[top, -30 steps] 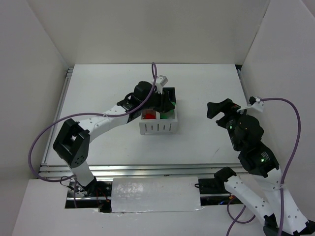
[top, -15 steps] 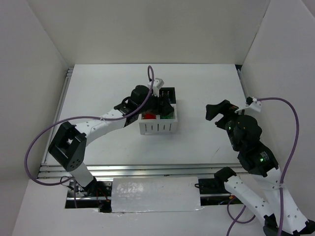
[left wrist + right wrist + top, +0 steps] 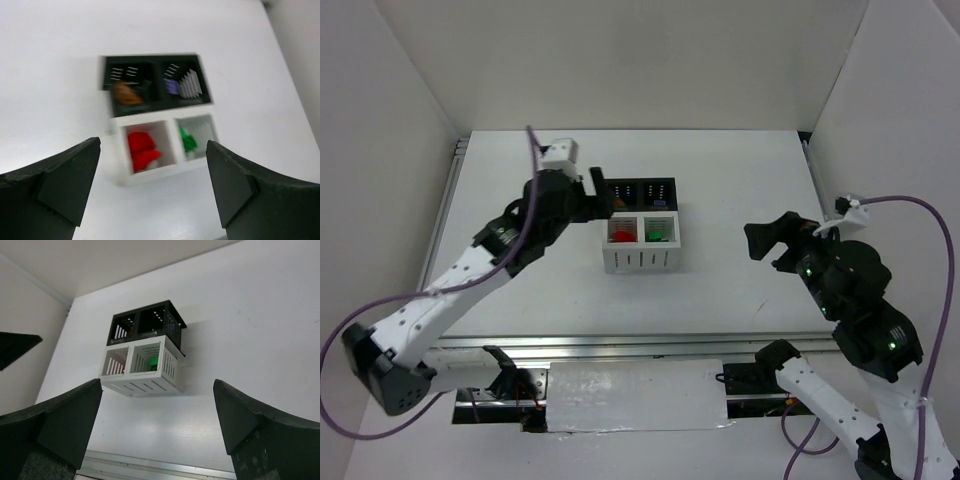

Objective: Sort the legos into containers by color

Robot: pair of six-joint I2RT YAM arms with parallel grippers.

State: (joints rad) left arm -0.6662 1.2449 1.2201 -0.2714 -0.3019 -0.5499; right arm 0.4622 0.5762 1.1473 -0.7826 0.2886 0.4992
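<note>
Your left fingers (image 3: 55,185) stand spread wide, gripping nothing. In the wrist view the containers (image 3: 150,174) show in the gap between them, lower down and apart from both tips. From above, your left arm (image 3: 450,290) stretches long from the near left corner, slanting up and to the right, with its wrist raised over the worktop (image 3: 740,180). The tips hang just beside the far left corner of the block; you cannot tell from above whether they touch it. Your right fingers (image 3: 60,420) are equally wide. Your right arm (image 3: 860,320) stands folded upright on the right side, its tips aimed left at the containers but well apart from them. The block sits near the middle of the worktop, slotted white front toward you. Inside lie the legos (image 3: 657,236): a brown piece (image 3: 125,93) in the far left black compartment, a lavender one (image 3: 171,86) in the far right black one, red bricks (image 3: 140,147) in the near left white one, and a green brick (image 3: 187,140) in the near right white one.
</note>
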